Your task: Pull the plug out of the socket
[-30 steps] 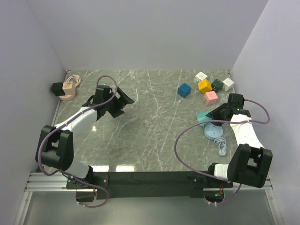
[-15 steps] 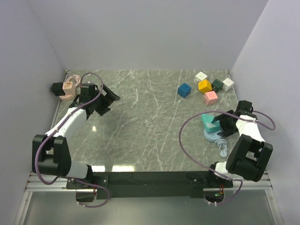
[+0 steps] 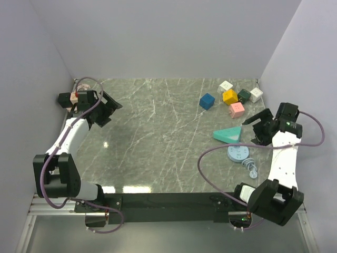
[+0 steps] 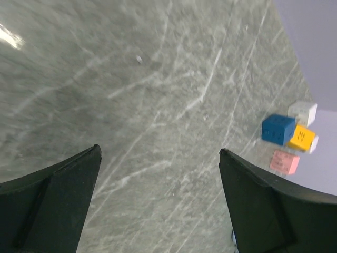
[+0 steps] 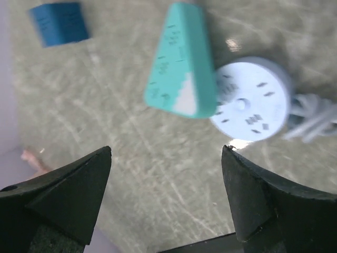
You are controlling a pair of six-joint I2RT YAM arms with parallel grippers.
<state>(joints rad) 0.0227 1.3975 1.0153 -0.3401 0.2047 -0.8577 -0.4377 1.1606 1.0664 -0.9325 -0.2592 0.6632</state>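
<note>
The marble table (image 3: 158, 137) has open room across its middle, but both claws work close to its side edges. The right claw (image 3: 256, 128) hangs wide open and empty on the right, by the teal plug (image 3: 228, 135), which lies just beside the round socket (image 3: 239, 154) and its coiled cord (image 3: 251, 167); a low sweep could snag the cord or knock the plug into the cubes (image 3: 229, 96). The left claw (image 3: 108, 109), also wide open and empty, sits far left by a pink socket (image 3: 78, 95) and the wall (image 3: 37, 79), so an outward swing could strike either.
</note>
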